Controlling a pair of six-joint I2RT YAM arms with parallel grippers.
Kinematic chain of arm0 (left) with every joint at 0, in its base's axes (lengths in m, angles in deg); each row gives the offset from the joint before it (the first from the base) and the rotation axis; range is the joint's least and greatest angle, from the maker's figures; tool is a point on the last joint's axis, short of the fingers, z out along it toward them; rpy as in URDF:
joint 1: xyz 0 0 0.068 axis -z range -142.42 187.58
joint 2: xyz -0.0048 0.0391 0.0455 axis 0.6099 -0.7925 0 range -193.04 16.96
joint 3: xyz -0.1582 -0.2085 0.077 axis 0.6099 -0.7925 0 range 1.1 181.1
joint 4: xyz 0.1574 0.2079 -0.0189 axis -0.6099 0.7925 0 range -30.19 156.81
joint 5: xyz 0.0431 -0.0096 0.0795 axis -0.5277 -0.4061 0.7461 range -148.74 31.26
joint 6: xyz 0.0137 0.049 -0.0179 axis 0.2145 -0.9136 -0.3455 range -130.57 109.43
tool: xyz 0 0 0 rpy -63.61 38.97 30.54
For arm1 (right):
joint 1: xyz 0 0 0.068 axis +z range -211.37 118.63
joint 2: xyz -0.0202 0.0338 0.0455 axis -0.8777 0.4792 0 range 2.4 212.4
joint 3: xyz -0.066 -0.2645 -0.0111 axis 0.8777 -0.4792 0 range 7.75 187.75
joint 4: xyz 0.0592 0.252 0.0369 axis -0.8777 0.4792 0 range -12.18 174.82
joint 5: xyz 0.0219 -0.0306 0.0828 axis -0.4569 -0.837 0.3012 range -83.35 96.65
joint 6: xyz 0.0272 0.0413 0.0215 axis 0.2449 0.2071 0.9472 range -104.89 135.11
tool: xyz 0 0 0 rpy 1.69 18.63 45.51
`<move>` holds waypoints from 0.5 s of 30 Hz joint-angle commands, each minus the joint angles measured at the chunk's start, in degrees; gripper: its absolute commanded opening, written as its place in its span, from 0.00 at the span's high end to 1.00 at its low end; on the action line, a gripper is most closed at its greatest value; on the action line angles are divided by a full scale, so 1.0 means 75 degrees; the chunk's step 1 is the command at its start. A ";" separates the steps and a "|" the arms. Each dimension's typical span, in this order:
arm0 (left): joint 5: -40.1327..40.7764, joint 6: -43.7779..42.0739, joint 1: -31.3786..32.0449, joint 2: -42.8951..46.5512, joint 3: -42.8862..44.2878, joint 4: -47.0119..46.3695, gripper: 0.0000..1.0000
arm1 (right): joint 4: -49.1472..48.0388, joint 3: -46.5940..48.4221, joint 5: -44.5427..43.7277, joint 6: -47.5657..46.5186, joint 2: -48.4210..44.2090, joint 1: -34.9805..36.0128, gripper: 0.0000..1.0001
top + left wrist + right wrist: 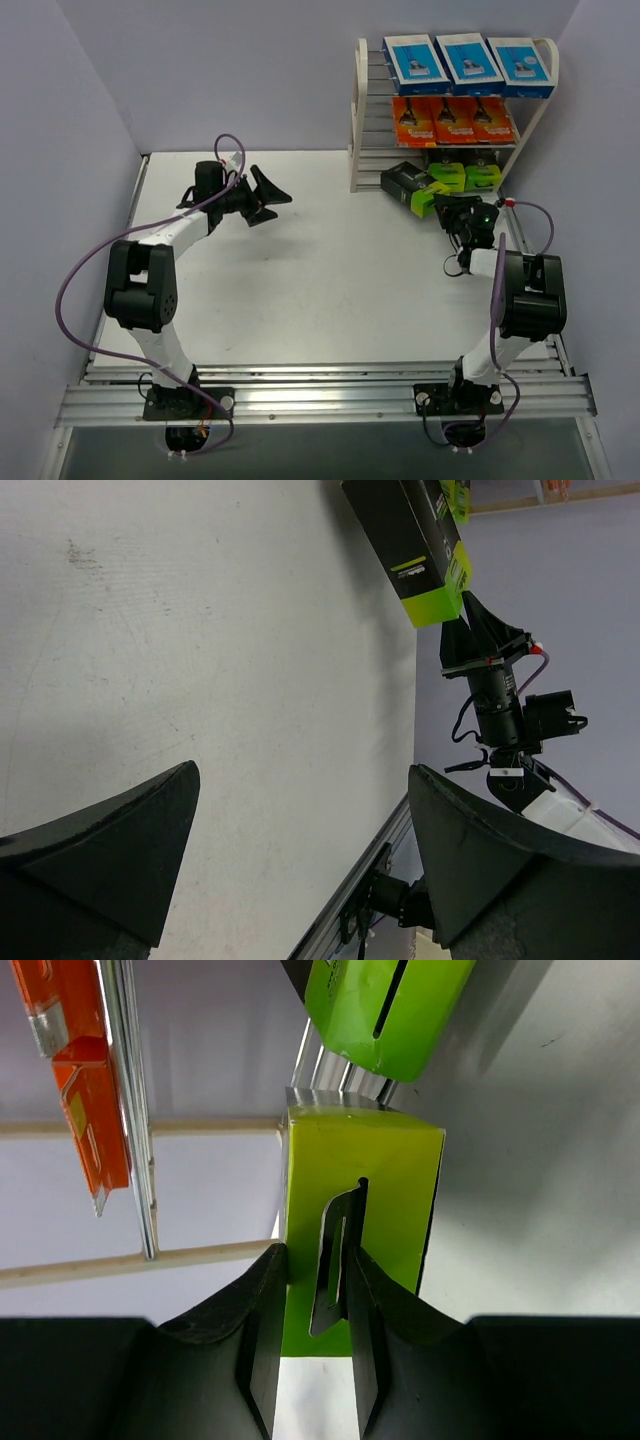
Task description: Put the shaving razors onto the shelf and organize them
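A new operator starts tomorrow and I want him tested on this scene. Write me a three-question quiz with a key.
1. True or false: the left gripper is holding a razor pack.
2. What colour are the top-tier packs on the shelf? A orange, B blue-and-white, C black and lime.
3. Fill in: the right gripper is shut on the ___ end of a black pack.
Key: 1 false, it is open and empty over the table. 2 B. 3 lime-green, pinched at the hang tab.
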 commanded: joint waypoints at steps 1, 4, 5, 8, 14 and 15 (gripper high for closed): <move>-0.0192 0.0124 -0.0106 -0.0044 -0.0003 -0.0501 0.06 | -0.1630 0.0719 -0.0280 0.0482 0.0183 0.0209 1.00; -0.0227 0.0159 -0.0106 -0.0067 -0.0015 -0.0560 0.06 | -0.1946 0.0931 -0.0456 0.0541 0.0476 0.0349 1.00; -0.0227 0.0171 -0.0118 -0.0067 -0.0015 -0.0571 0.06 | -0.1959 0.1094 -0.0514 0.0542 0.0546 0.0396 1.00; -0.0274 0.0229 -0.0106 -0.0102 -0.0038 -0.0618 0.06 | -0.2052 0.1329 -0.0807 0.0506 0.0815 0.0607 1.00; -0.0309 0.0312 -0.0106 -0.0161 -0.0074 -0.0723 0.06 | -0.2731 0.1365 -0.1545 0.0682 0.1237 0.0888 1.00; -0.0309 0.0323 -0.0118 -0.0172 -0.0074 -0.0735 0.06 | -0.2813 0.1377 -0.1616 0.0740 0.1296 0.0912 1.00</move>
